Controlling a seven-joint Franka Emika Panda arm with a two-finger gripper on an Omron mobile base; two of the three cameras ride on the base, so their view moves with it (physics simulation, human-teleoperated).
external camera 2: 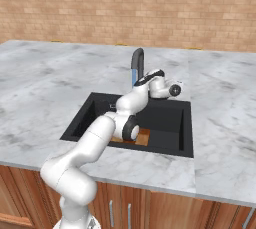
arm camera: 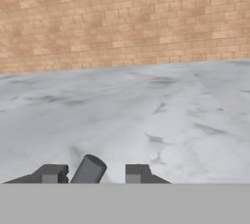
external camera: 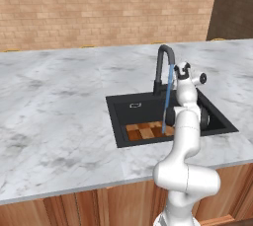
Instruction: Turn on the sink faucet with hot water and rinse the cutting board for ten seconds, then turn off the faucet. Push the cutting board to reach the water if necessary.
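The black gooseneck sink faucet (external camera: 160,67) stands at the back of the black sink (external camera: 118,116). A thin blue stream of water (external camera: 168,99) runs from its spout down onto the right part of the checkered wooden cutting board (external camera: 143,131), which lies flat on the basin floor near the front wall. My arm partly hides the board (external camera 2: 144,137). My hand is up beside the faucet's right side. In the hand view my gripper (arm camera: 93,174) is open, and the faucet's dark grey lever (arm camera: 88,169) sits between the fingertips, nearer the left one.
Grey marble counter (external camera: 54,116) surrounds the sink on all sides. A tan brick wall (external camera: 99,8) runs behind it. Wooden cabinet fronts (external camera 2: 165,208) sit below the counter edge. A small pale mark (external camera: 135,105) shows on the basin's back wall, toward the left.
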